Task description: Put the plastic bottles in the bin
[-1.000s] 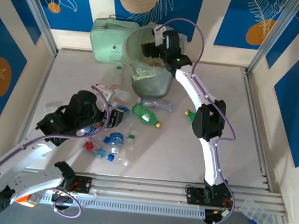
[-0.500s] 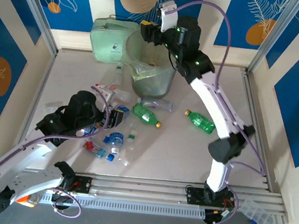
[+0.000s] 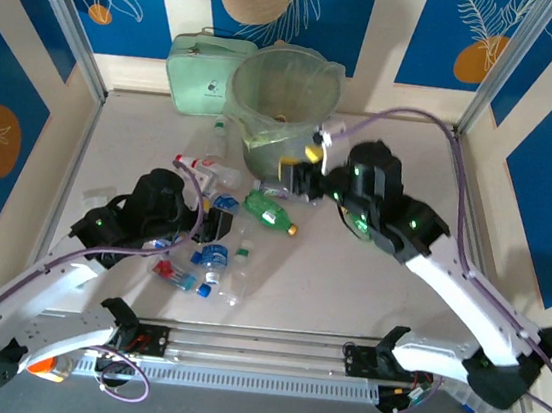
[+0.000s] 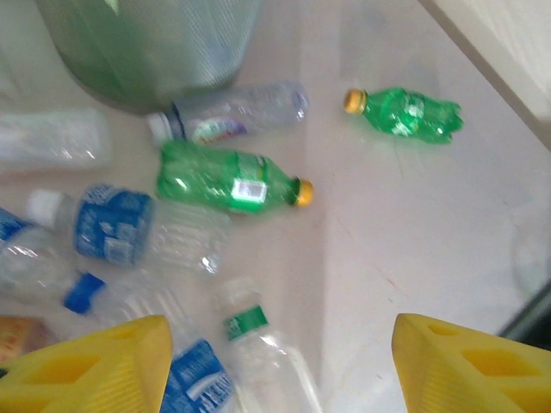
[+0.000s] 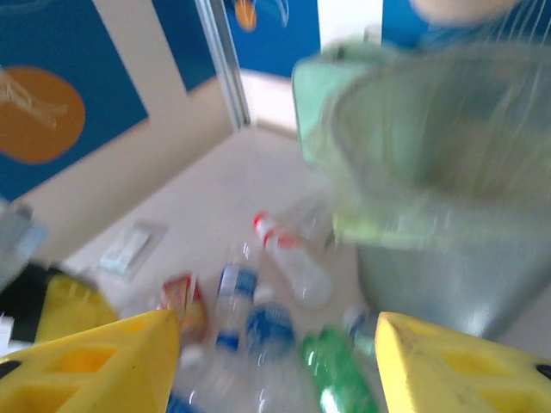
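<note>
**Both claws over the bottle pile, neither holding anything.** You see the bin [image 3: 293, 53] standing upright at the far middle of the table [image 3: 327, 283], with the loose bottles scattered on the surface in front of it and to its near left. The right claw [image 3: 298, 172] hangs just beside the bin, its yellow fingers [image 5: 86, 361] spread apart and empty. Directly on its near side lies the green bottle [image 3: 270, 213], flat on the table. The bottle's long axis runs from far left to near right, with the yellow cap at the near-right end. The left claw [image 3: 212, 221], also spread with nothing between its fingers [image 4: 95, 366], sits to the left of that bottle over the denser cluster. A clear bottle with a green label [image 4: 258, 344] lies almost between its fingertips. By this layout, the green bottle looks better placed for your right arm. The fingers should close across its waist, at right angles to the axis. Both claws are well above the table.
</note>
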Controlling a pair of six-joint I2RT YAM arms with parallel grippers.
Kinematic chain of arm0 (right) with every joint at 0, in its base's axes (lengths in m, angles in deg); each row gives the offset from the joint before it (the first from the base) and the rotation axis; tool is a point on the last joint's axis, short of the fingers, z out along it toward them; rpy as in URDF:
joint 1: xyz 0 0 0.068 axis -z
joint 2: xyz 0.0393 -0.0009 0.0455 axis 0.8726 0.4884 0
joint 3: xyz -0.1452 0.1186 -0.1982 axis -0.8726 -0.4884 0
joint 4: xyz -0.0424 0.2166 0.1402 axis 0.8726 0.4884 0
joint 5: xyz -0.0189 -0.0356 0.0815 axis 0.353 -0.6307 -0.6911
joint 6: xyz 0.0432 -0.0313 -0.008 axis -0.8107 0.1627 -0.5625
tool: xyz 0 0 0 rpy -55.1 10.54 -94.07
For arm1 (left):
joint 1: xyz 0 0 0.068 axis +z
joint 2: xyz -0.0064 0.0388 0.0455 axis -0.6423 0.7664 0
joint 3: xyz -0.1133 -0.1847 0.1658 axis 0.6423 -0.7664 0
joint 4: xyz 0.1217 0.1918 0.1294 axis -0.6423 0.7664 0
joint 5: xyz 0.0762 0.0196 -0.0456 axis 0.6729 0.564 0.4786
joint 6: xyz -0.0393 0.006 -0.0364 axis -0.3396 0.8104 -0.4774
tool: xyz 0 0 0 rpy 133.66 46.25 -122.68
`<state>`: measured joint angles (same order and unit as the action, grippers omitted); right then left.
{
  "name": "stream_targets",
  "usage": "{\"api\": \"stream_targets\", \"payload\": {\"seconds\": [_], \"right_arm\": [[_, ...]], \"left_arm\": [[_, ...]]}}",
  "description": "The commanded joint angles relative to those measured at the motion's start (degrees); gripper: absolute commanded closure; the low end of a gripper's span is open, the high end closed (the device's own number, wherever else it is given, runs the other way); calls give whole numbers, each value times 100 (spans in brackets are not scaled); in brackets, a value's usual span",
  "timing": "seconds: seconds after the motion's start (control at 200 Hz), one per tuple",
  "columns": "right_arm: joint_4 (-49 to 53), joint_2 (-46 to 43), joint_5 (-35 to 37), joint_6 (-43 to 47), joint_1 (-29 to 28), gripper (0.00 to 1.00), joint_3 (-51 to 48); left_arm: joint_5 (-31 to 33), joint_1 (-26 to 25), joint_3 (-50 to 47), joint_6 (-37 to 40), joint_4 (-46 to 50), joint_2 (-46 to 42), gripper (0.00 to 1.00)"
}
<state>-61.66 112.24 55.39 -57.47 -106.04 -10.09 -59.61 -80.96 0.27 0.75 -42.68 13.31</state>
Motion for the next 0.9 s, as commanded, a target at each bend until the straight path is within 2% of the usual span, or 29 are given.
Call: {"api": "stream_targets", "payload": {"seconds": [0.0,0.18,0.365,0.58,0.895], "right_arm": [[388,-671,40,-869,28,36,-518],[542,-1614,615,-1328,-17,33,-1512],[768,-2325,1200,-1704,1,32,-2002],[1328,-2637,1838,-2289,10,31,-2103],[1466,-3249,1850,-2443,63,31,-2354]], "left_arm": [[-600,-108,209,-738,560,243,32],[-657,-360,371,-1470,1494,1089,31],[-809,-901,58,-2044,1260,1525,30],[-513,-1284,9,-2305,1292,2158,30],[-123,-1371,-55,-2407,1294,2800,27]]}}
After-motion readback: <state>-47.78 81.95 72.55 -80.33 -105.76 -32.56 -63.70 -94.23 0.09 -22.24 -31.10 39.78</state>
